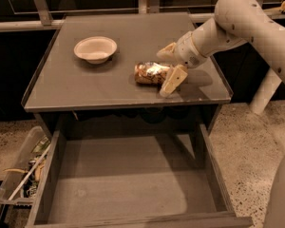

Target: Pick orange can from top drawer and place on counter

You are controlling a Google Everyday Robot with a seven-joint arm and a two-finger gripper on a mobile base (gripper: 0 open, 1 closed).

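The orange can (149,73) lies on its side on the counter (109,87), right of the middle. My gripper (162,74) reaches in from the right and straddles the can's right end. Its fingers are spread: one fingertip (164,52) sits behind the can and the other (170,84) in front of it, with a gap showing at the rear one. The top drawer (128,184) stands pulled out below the counter, and its flat grey bottom is bare.
A white bowl (95,49) sits on the counter's back left. A clear plastic bin of clutter (19,177) stands on the speckled floor, left of the drawer. A light grey rail runs behind the counter. My arm's lower part fills the right edge.
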